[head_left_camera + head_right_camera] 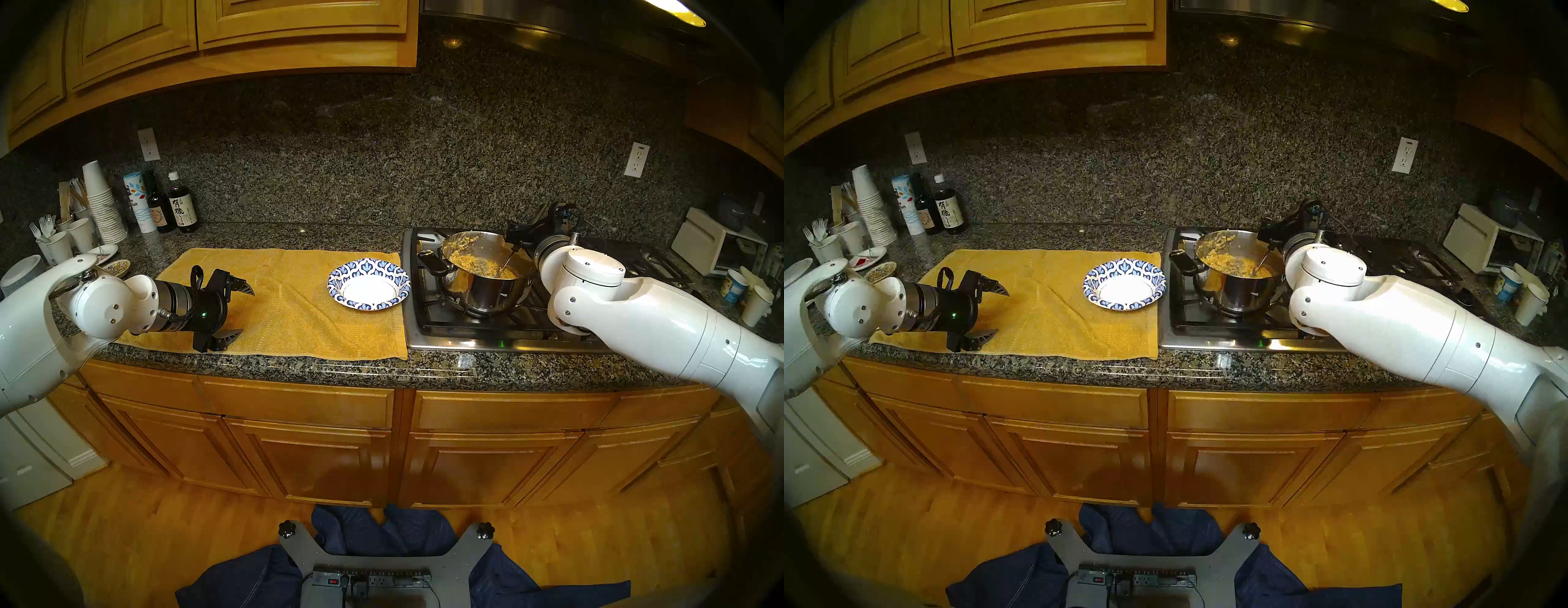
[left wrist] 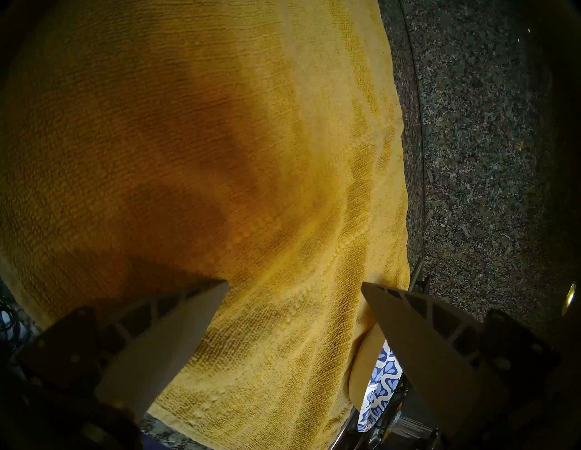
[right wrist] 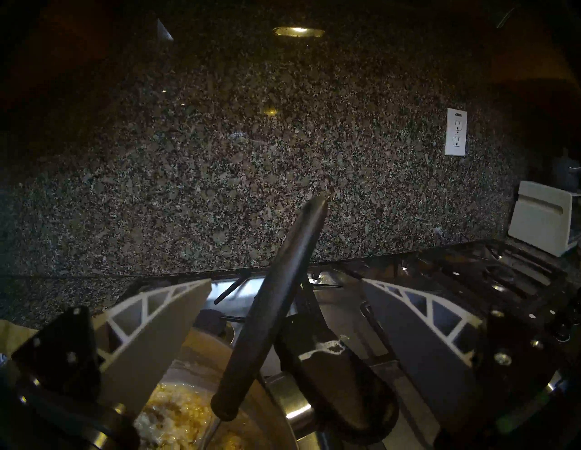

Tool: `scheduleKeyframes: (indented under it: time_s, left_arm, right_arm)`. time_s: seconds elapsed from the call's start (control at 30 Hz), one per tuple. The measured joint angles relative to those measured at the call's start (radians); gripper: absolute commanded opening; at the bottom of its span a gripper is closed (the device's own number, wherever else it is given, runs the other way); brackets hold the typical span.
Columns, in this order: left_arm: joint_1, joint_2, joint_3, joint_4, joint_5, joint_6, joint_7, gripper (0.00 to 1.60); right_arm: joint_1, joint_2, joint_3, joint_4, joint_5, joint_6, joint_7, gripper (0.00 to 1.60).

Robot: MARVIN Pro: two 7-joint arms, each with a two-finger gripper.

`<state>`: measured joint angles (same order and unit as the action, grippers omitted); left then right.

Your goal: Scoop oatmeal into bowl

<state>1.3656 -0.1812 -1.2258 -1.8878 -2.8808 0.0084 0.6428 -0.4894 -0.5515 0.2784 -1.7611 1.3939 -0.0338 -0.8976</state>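
Note:
The blue-and-white patterned bowl [image 1: 360, 267] [image 1: 1123, 268] [image 2: 382, 386] sits empty on the right end of a yellow towel [image 1: 288, 305], beside the stove. Yellowish oatmeal [image 1: 479, 263] [image 1: 1229, 261] [image 3: 176, 411] fills a steel pot [image 1: 483, 293] on the burner. A spoon stands in it, its black handle [image 3: 276, 308] leaning over the pot's far right rim. My right gripper [image 1: 513, 237] [image 1: 1267, 235] [image 3: 286, 280] is open around that handle, with a gap on both sides. My left gripper [image 1: 245, 311] [image 1: 1000, 313] [image 2: 295, 283] hovers open over the towel's left part, holding nothing.
The pot's black side handle [image 1: 435, 264] points toward the bowl. The stove [image 1: 488, 335] fills the right counter. Stacked paper cups [image 1: 102, 204], bottles [image 1: 182, 208] and small plates [image 1: 110, 259] crowd the far left; a toaster oven [image 1: 717, 246] and cups [image 1: 757, 303] sit far right.

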Motion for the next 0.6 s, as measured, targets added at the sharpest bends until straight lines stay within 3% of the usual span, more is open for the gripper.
scheduleKeyframes:
  time_s: [0.6]
  left_arm:
    - [0.000, 0.000, 0.000, 0.000, 0.000, 0.000, 0.000, 1.60]
  right_arm:
    - [0.022, -0.054, 0.003, 0.109, 0.001, 0.022, 0.083, 1.60]
